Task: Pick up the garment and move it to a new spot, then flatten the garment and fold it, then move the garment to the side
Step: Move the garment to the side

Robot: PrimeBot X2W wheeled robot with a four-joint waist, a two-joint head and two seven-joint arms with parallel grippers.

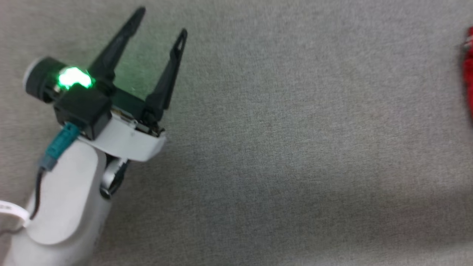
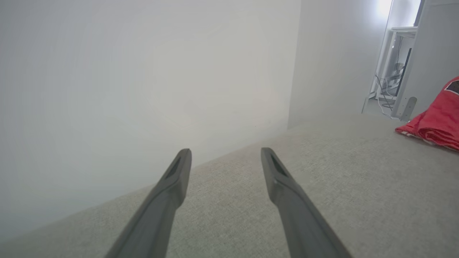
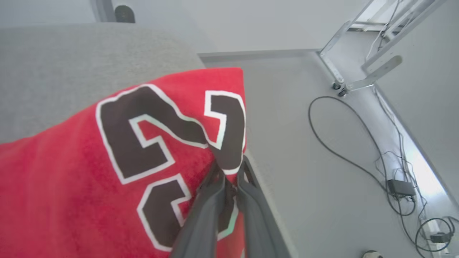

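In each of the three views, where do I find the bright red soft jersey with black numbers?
Head view: the bright red soft jersey is a thin strip at the right edge.
Left wrist view: the jersey is bunched at the right edge.
Right wrist view: the jersey covers the lower left, pinched in the right claw.
Shared landmark: the grey woven fabric surface beneath it.

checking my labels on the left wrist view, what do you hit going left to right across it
left gripper, open above the grey surface → white shelving with cables in the background → garment, bunched at the right edge
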